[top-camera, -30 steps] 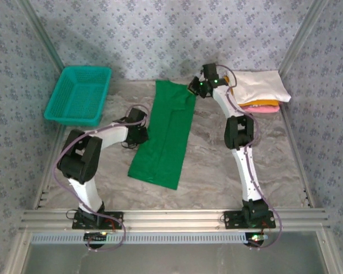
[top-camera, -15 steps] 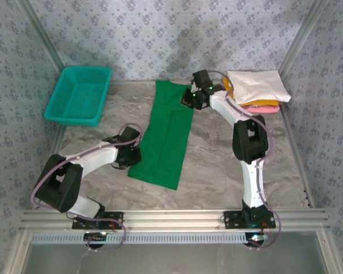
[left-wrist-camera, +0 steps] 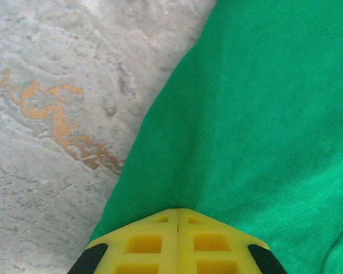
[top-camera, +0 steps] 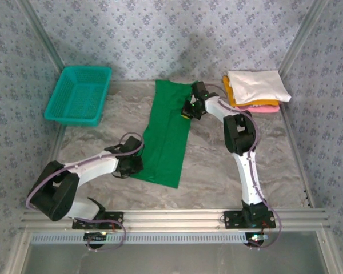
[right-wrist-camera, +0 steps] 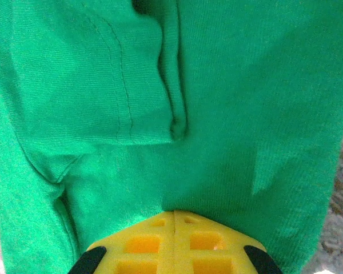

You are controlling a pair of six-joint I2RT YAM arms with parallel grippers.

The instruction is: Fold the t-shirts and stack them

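The left end effector point(left-wrist-camera: 177, 212) was shut, its yellow tips set on the green t-shirt point(top-camera: 168, 137) at the near left edge. The right end effector point(right-wrist-camera: 175, 214) was likewise shut, set on the cloth beside a tucked sleeve by the far right edge. Whether any cloth was pinched could not be told. The shirt was laid flat on the desk point(top-camera: 217, 165) as a long strip, its long axis running far to near, the near end slanted slightly left.
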